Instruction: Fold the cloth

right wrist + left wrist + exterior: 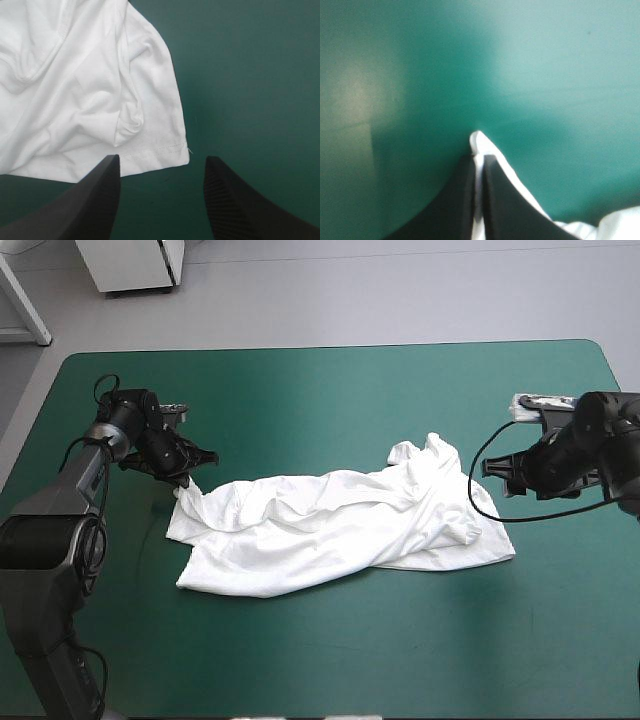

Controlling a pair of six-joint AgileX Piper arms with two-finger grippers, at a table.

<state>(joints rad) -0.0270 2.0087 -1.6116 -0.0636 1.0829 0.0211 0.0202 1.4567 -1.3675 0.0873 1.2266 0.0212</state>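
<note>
Left pincer is clamped on a left corner of the white T-shirt, which lies rumpled but mostly spread across the middle of the teal-green desk. Right pincer is half open w/ the right hem corner just ahead, nothing held. Fabric looks light, limp & prob. slides easily, so pinch hem corners/edges, not the bunched middle.

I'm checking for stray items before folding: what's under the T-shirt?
Only the teal-green cover shows around the T-shirt; the cloth hides whatever lies beneath. The left gripper is shut on one corner; the right gripper stands open at the far hem.
</note>
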